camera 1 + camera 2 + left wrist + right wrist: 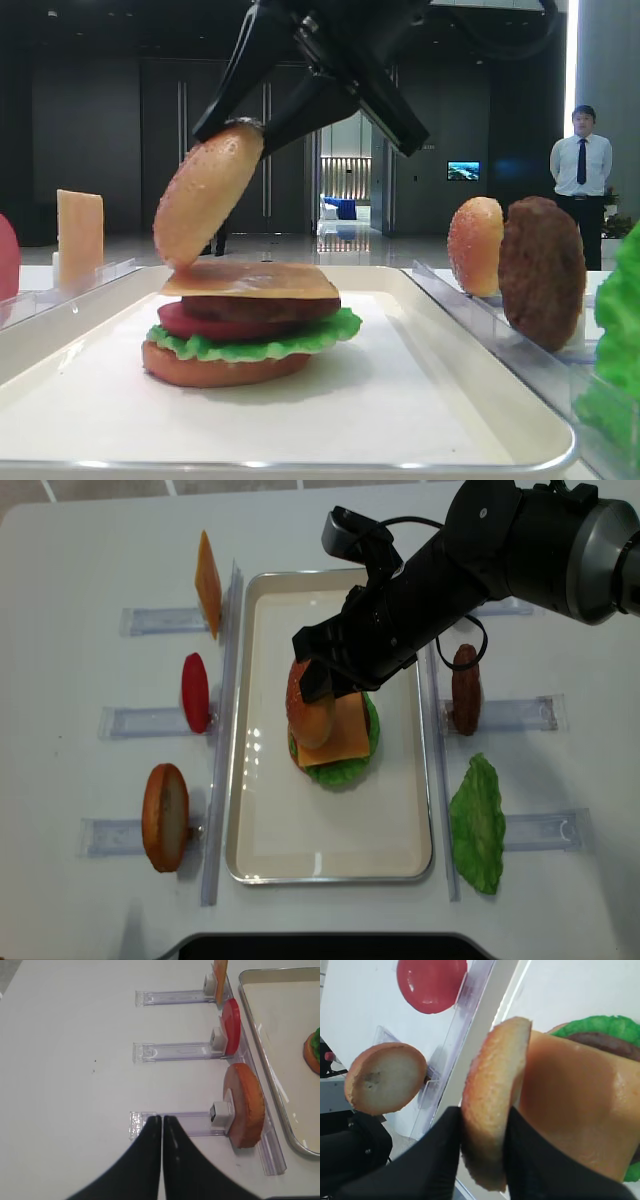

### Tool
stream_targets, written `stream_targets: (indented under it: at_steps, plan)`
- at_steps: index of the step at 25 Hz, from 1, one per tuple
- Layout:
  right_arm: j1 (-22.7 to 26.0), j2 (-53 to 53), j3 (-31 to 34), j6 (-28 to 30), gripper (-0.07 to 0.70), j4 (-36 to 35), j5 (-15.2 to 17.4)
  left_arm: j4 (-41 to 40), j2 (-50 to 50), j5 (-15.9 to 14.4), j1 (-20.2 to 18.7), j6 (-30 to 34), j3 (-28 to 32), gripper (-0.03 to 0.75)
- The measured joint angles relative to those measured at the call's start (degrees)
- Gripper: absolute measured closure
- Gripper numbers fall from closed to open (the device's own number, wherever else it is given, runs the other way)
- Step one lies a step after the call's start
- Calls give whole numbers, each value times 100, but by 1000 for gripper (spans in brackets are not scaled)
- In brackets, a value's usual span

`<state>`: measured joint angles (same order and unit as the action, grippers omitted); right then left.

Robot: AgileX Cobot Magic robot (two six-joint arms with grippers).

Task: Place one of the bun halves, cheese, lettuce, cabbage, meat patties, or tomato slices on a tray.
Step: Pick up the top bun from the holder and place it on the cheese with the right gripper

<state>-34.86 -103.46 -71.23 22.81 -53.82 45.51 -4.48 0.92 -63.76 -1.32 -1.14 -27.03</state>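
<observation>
Clamped edge-on in your right gripper, the bun top tilts with its lower edge touching the cheese on the tray.

Low front view: level with the cream-white rectangular tray, close. Overhead view: straight down on the white tabletop; both share the tray. Wrist views: close, behind each black pincer.

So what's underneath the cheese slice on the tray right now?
Under the cheese lies a dark patty, then a tomato slice, green lettuce and a bottom bun on the tray. Their centres are covered; only the edges show.
</observation>
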Motion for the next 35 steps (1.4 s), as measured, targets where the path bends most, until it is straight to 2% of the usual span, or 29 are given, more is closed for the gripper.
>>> stream_targets:
  at_steps: [7, 16, 20, 27, 35]
  plan:
    - [0, 0, 0, 0, 360, 36, 19, 0, 0, 0, 0, 0, 0, 716]
    - [0, 0, 0, 0, 307, 247, 18, 0, 0, 0, 0, 0, 0, 716]
    - [4, 0, 0, -109, 279, 575, 18, 0, 0, 0, 0, 0, 0, 716]
    - [11, 0, 0, -647, 174, 1574, 18, 0, 0, 0, 0, 0, 0, 716]
    - [72, 0, 0, -720, 155, 1806, -61, 0, 0, 0, 0, 0, 0, 716]
